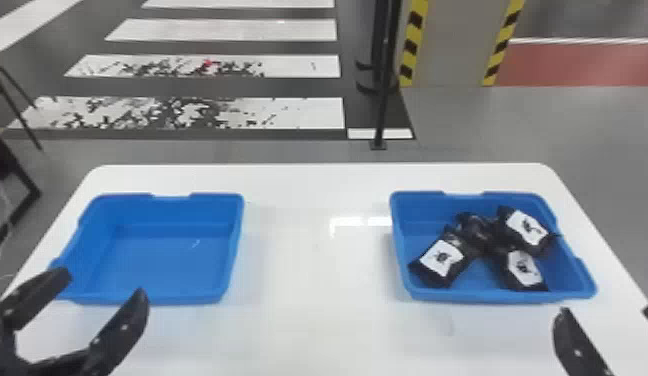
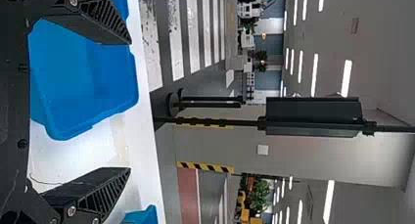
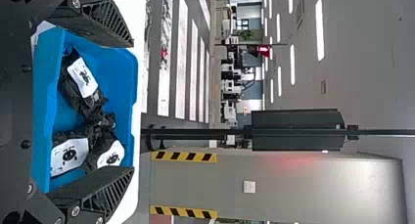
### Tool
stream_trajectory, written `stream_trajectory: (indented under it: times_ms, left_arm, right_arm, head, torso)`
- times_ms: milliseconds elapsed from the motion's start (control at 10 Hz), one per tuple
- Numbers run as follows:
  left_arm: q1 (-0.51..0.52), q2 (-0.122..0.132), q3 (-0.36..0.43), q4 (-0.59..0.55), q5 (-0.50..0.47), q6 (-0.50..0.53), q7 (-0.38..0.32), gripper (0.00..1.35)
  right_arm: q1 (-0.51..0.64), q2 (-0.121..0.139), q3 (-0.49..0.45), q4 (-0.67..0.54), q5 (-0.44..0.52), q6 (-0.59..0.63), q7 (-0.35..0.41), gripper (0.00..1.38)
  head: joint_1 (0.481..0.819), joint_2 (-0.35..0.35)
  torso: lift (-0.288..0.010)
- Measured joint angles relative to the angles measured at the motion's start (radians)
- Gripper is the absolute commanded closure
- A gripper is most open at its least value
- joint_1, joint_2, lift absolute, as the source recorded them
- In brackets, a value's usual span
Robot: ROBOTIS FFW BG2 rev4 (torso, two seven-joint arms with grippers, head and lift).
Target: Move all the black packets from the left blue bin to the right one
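Two grippers noted, both with jaws wide. We saw the left gripper [image 1: 105, 282] by the near left corner of the left blue bin [image 1: 163, 260], holding nothing. In the right bin [image 1: 503, 296] lay the black packets [image 1: 440, 257], the leftmost slanting from near left to far right. They lay beyond and somewhat left of the right gripper [image 1: 608, 307], the nearer hand, also unladen. We judged the transfer done: next, back away, no grasp.
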Motion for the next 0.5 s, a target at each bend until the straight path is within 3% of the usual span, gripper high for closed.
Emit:
stream_trajectory:
  times_ms: [500]
  left_arm:
    - [0.011,0.014,-0.063,0.000,0.065,0.002,0.029,0.14]
  right_arm:
    - [-0.027,0.000,0.030,0.042,-0.042,0.000,0.000,0.15]
  head:
    - [0.695,-0.016]
  torso:
    - [-0.140]
